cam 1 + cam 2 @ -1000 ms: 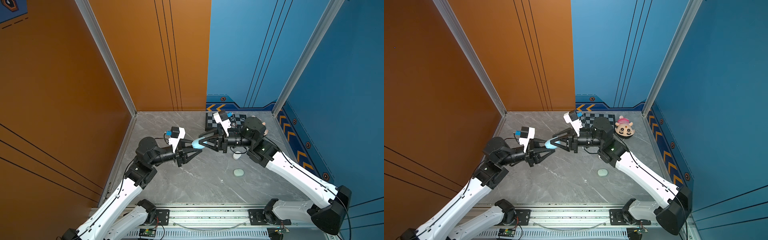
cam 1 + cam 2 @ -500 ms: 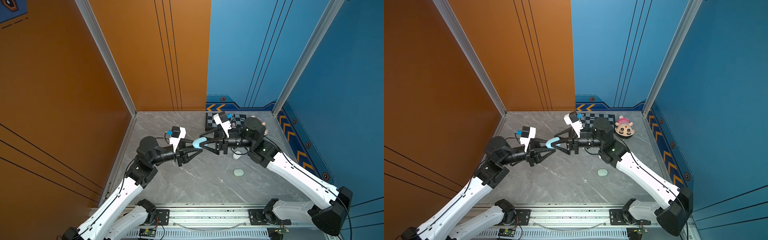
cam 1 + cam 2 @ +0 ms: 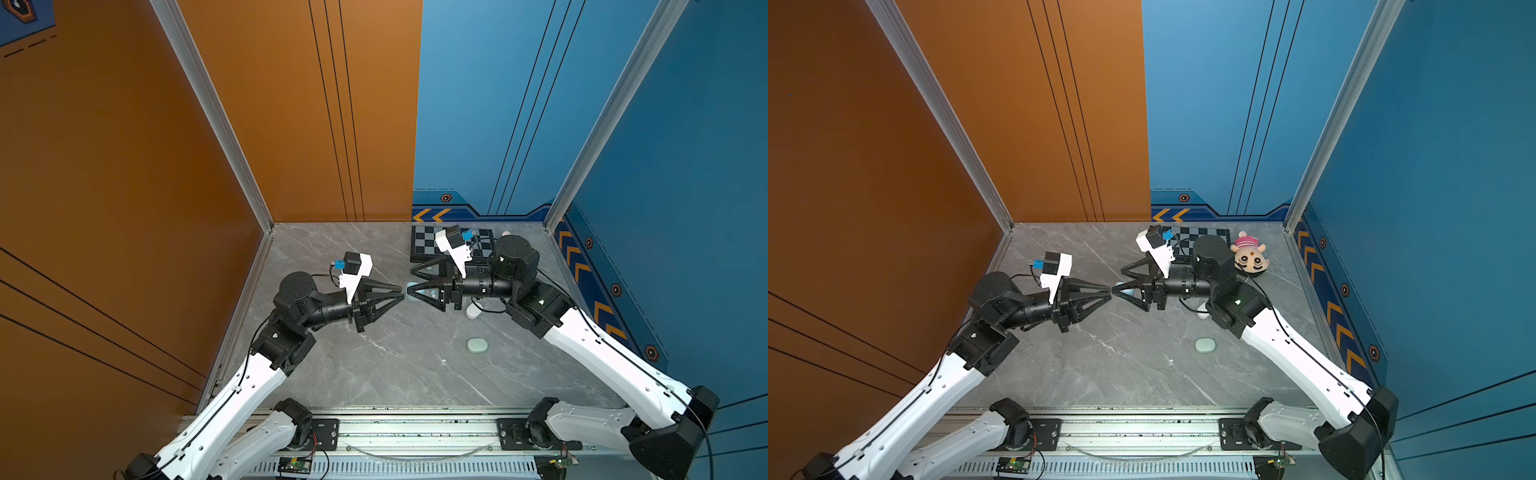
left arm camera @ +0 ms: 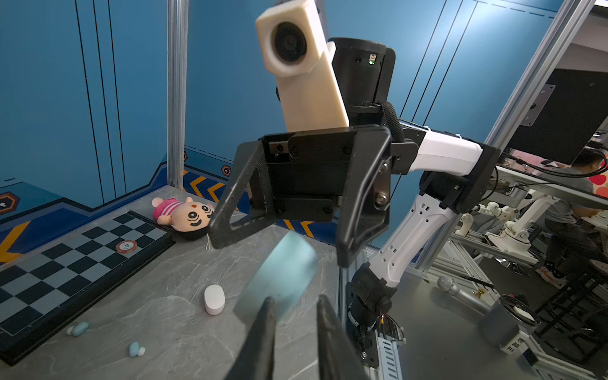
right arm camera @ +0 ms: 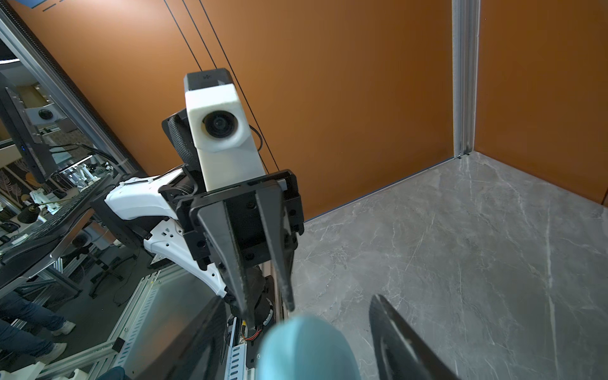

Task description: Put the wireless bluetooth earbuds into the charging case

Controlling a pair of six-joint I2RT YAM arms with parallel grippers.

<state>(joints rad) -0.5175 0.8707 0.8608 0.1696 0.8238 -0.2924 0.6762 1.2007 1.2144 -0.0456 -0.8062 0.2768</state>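
Right gripper (image 3: 409,280) has popped wide open since a second ago; blurry blue charging case (image 4: 279,273) sits between its jaws, just off the closed, empty left gripper (image 3: 402,291).

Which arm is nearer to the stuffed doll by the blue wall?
Right. The right arm has its black joint close beside the doll at the back; the left arm is far from it, on the opposite side near the orange wall.
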